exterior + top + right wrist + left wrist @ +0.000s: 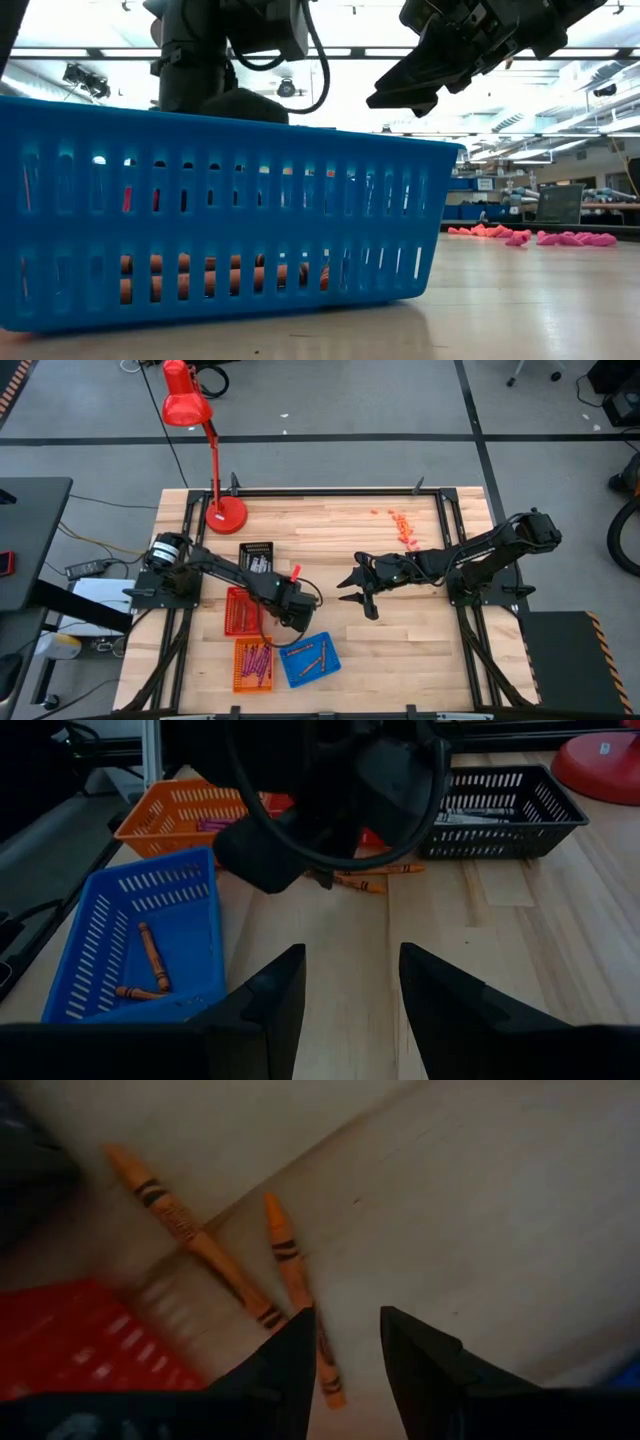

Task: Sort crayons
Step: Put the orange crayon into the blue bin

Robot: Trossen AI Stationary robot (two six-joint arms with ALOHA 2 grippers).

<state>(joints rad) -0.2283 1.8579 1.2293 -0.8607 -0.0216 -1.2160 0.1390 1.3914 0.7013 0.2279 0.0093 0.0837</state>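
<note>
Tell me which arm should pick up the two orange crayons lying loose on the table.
Left. Its pincer hangs open right over the two orange crayons beside the red basket. The right pincer waits farther off.

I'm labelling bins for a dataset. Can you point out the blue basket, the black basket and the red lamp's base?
blue basket (95, 935): right wrist view, on its slotted near wall.
black basket (500, 795): right wrist view, on its front wall.
red lamp's base (226, 515): high view, on the round foot.
</note>
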